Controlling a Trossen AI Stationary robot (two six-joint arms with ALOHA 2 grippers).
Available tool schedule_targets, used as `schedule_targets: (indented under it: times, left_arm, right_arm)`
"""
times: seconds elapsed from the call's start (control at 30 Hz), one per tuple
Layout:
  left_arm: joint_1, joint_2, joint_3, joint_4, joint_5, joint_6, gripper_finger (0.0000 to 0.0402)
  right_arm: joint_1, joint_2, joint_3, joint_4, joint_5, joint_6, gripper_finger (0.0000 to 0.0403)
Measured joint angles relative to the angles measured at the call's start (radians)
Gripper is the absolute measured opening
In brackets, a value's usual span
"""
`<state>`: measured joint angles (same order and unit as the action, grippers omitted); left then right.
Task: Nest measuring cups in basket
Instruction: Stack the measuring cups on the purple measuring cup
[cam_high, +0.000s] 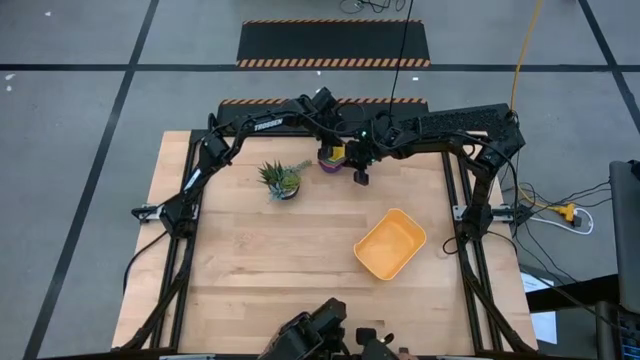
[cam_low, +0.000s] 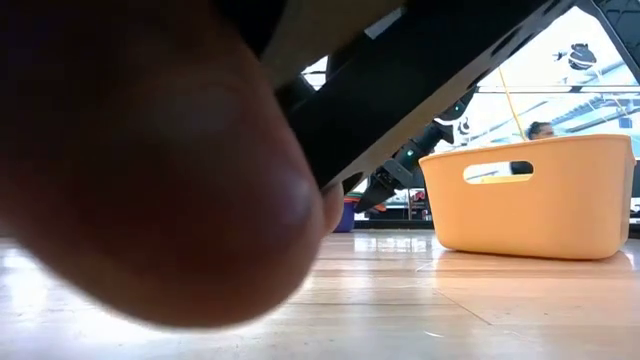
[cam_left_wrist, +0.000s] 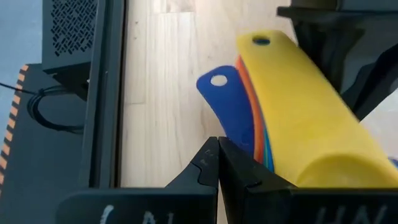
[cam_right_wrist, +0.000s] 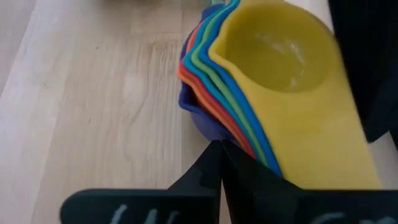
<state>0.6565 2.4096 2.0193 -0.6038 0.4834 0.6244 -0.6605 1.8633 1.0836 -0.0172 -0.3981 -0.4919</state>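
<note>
The measuring cups (cam_high: 333, 157) sit nested in one stack at the far middle of the table, the yellow cup (cam_right_wrist: 280, 50) on top and the dark blue one (cam_right_wrist: 194, 109) lowest. Their flat handles fan out; the yellow handle (cam_left_wrist: 280, 81) and dark blue handle (cam_left_wrist: 227, 99) show. My left gripper (cam_left_wrist: 217, 146) is shut beside the handles. My right gripper (cam_right_wrist: 219, 149) is shut at the stack's lower rims. The orange-yellow basket (cam_high: 390, 243) stands empty toward the table's right, apart from both grippers. My left gripper's shut fingertips lie next to the dark blue handle (cam_left_wrist: 239, 134), pointing along the handles; whether they touch it I cannot tell. My right gripper's shut fingertips stand right at the stack's layered rims (cam_right_wrist: 233, 127); whether they touch them I cannot tell.
A small spiky potted plant (cam_high: 281, 180) stands left of the stack. The basket (cam_low: 530, 195) shows tall in the low view, where a large dark blurred shape (cam_low: 150, 150) near the camera blocks the left half. Bare wood lies near and left of the basket.
</note>
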Motion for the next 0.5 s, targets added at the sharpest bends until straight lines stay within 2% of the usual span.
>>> schedule_targets:
  times: [0.37, 0.5]
  left_arm:
    - [-0.001, 0.000, 0.000, 0.001, 0.023, 0.031, 0.0001]
    - [-0.001, 0.000, 0.000, 0.004, 0.058, 0.056, 0.0001]
  right_arm:
    - [0.000, 0.000, 0.000, -0.008, -0.002, -0.008, 0.0000]
    - [0.000, 0.000, 0.000, 0.003, -0.074, -0.064, 0.0000]
